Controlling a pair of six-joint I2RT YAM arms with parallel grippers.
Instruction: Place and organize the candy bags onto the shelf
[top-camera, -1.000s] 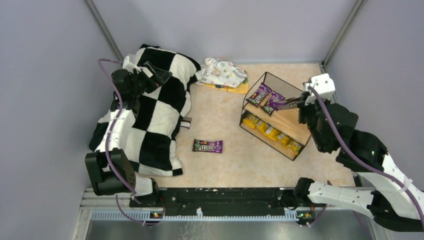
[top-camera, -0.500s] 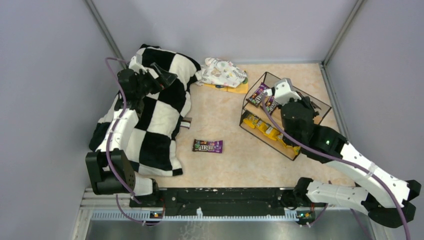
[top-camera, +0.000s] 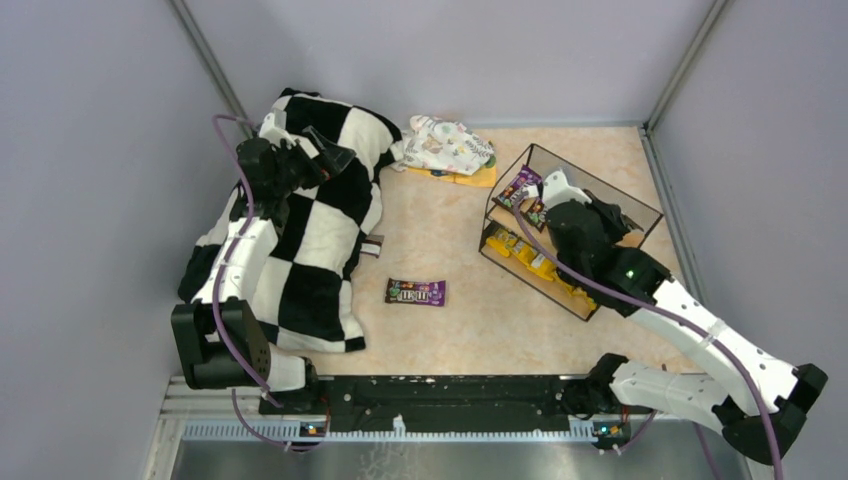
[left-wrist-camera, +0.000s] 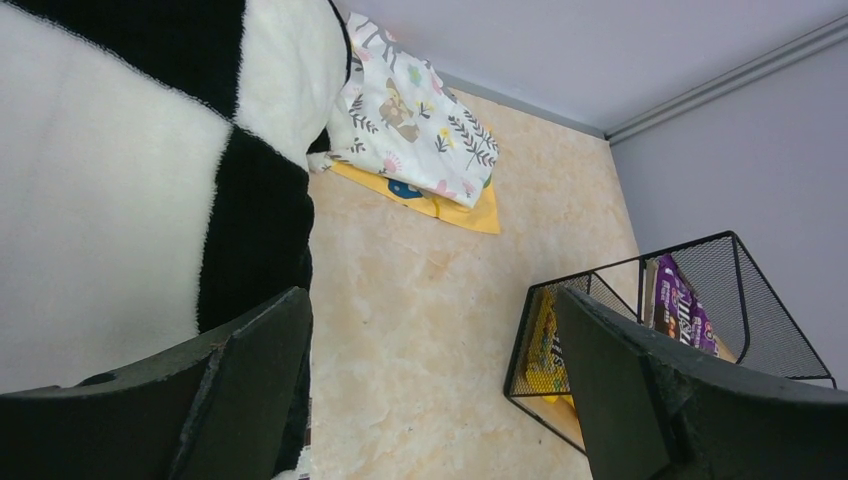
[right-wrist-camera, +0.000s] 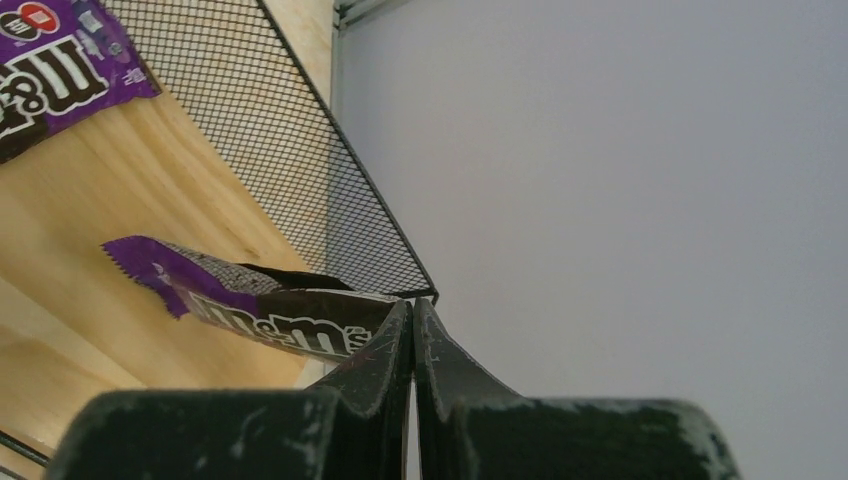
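The shelf (top-camera: 640, 208), a black wire rack with wooden boards, stands right of centre. My right gripper (right-wrist-camera: 413, 305) hangs over its upper board, shut on the end of a purple candy bag (right-wrist-camera: 270, 312) held tilted just above the wood. From above, my right arm hides that bag. Two purple bags (top-camera: 520, 187) lie on the upper board and several yellow bags (top-camera: 530, 258) on the lower one. Another purple bag (top-camera: 415, 292) lies loose on the table. My left gripper (left-wrist-camera: 430, 300) is open and empty above the checkered blanket (top-camera: 320, 230).
A white floral cloth bundle (top-camera: 447, 145) rests on a flat orange sheet (top-camera: 478, 179) at the back. A dark packet (top-camera: 373, 246) pokes out from the blanket's edge. The enclosure walls stand close behind the shelf and on both sides.
My right gripper has come down a little over the shelf, turning the wrist, with the purple bag still gripped. The left arm has shifted only slightly.
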